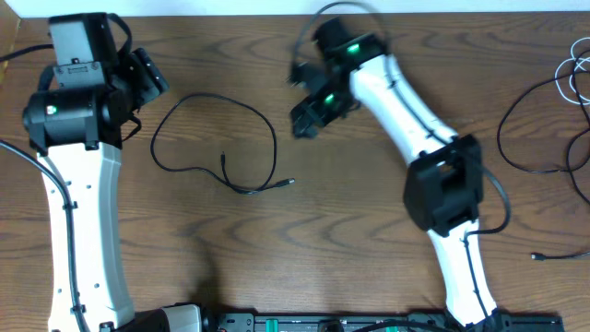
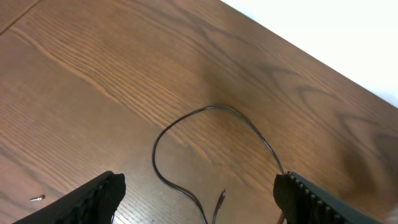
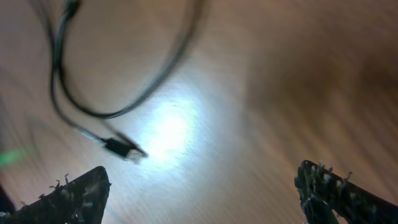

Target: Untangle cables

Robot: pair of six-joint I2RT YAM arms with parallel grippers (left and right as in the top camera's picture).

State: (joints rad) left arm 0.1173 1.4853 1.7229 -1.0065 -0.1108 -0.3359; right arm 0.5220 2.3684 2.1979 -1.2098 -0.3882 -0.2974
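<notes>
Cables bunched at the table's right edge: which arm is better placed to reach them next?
Right, probably. The right end effector is open and sits nearer the bunched cables; the left end effector is at the far side.

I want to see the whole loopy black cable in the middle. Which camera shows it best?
Overhead: the looped cable shows whole, both ends included. Left wrist catches only its arc and one end; right wrist gives a blurry stretch and plug, likely the same.

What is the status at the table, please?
Left gripper open, empty; right gripper open, empty. Black cable lying loose, one loop. More cables bunched far right. Nothing in the way.
</notes>
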